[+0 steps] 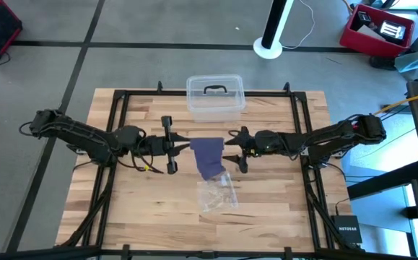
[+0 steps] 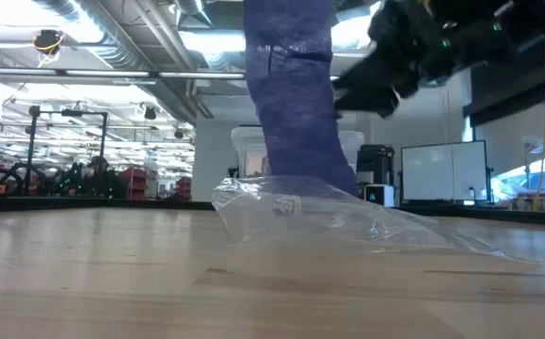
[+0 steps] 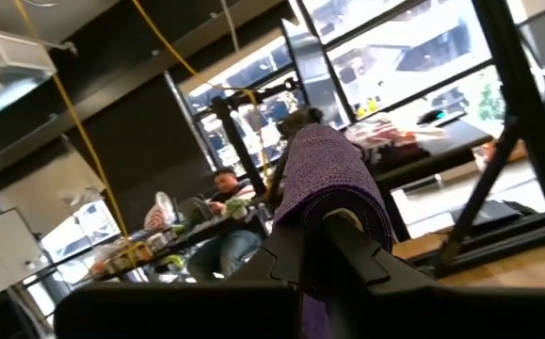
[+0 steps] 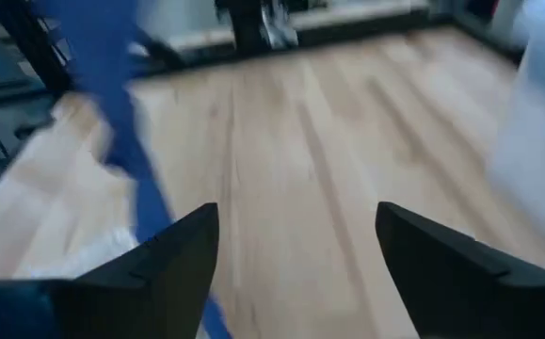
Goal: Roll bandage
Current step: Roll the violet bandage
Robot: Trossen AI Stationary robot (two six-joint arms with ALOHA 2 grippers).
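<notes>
The bandage (image 1: 209, 157) is a dark blue-purple fabric strip at the table's middle. It hangs from my left gripper (image 1: 185, 146), which is shut on its upper end. In the low view the bandage (image 2: 291, 104) drops to a clear crinkly plastic bag (image 2: 338, 218), and its lower end rests there. My right gripper (image 1: 230, 148) is open just right of the strip and touches nothing. In the right wrist view its fingers (image 4: 173, 254) stand wide apart, with the strip (image 4: 126, 141) off to one side. My left gripper holds the bandage's upper end (image 3: 333, 179) between its two shut fingers (image 3: 343, 250). The fabric is wound in a roll around the fingertips. The fingers come about level from the table's left. The strip hangs below them, slack, with its lower end (image 1: 221, 173) on the plastic bag.
A clear plastic box with a black handle (image 1: 215, 95) stands at the table's far edge, behind the bandage. The plastic bag (image 1: 217, 193) lies on the near side of the strip. A black frame (image 1: 122, 115) runs around the work area. A person sits in the room beyond the table.
</notes>
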